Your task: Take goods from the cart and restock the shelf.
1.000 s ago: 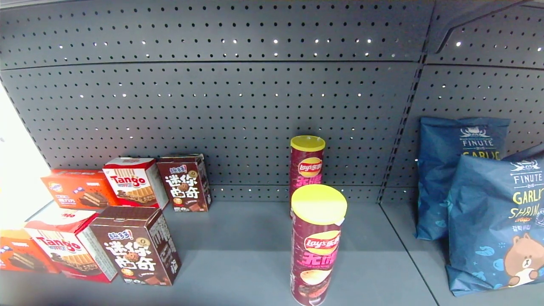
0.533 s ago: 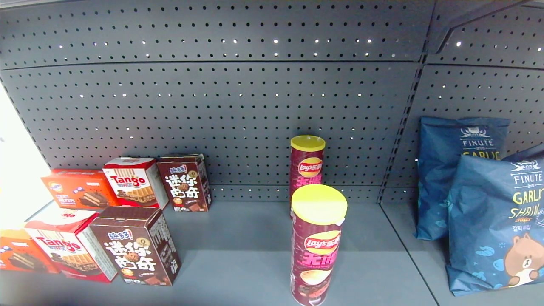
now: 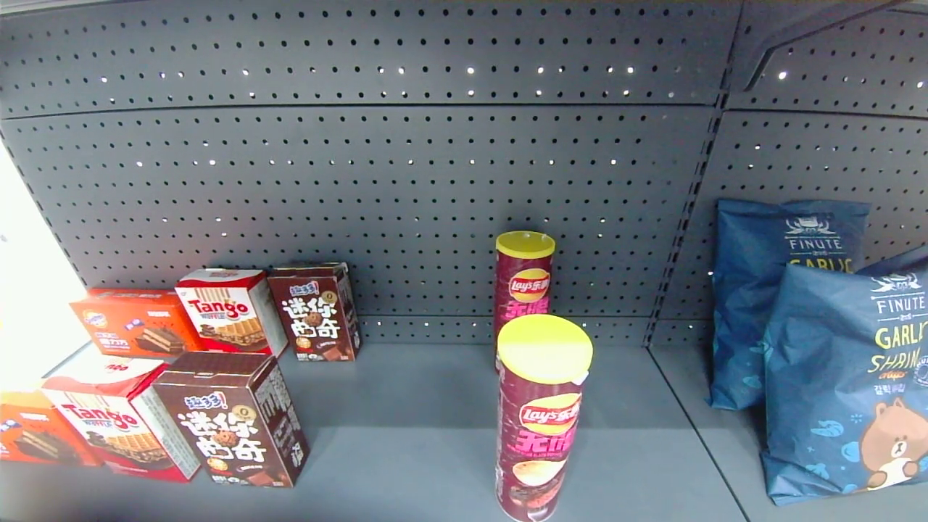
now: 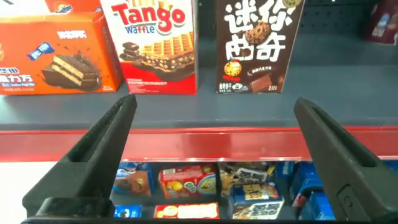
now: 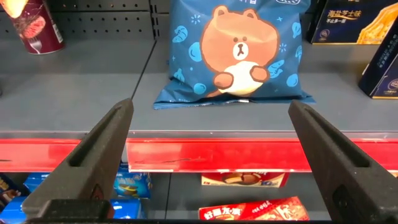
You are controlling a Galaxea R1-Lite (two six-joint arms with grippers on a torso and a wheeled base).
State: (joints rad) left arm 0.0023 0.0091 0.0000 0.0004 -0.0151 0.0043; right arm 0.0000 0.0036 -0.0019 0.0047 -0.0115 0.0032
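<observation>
The grey shelf [image 3: 420, 435] carries two rows of boxes at the left: orange [image 3: 134, 321], red-and-white wafer [image 3: 230, 310] and brown cookie [image 3: 315, 310] boxes, with similar ones in front [image 3: 232, 419]. Two maroon chip cans with yellow lids stand mid-shelf, one [image 3: 540, 413] in front of the other [image 3: 523, 279]. Blue snack bags [image 3: 844, 377] lean at the right. My left gripper [image 4: 214, 104] hangs open, holding nothing, before the shelf's red front strip [image 4: 211, 144], facing the boxes. My right gripper [image 5: 210, 107] is open with nothing in it, facing the blue bear bag [image 5: 235, 53].
A perforated grey back panel [image 3: 406, 188] closes the shelf behind the goods. Bare shelf floor lies between the brown boxes and the chip cans. Below the red strip, a lower level holds several more packaged goods [image 4: 186, 186], with more boxes [image 5: 249, 208] under the right strip.
</observation>
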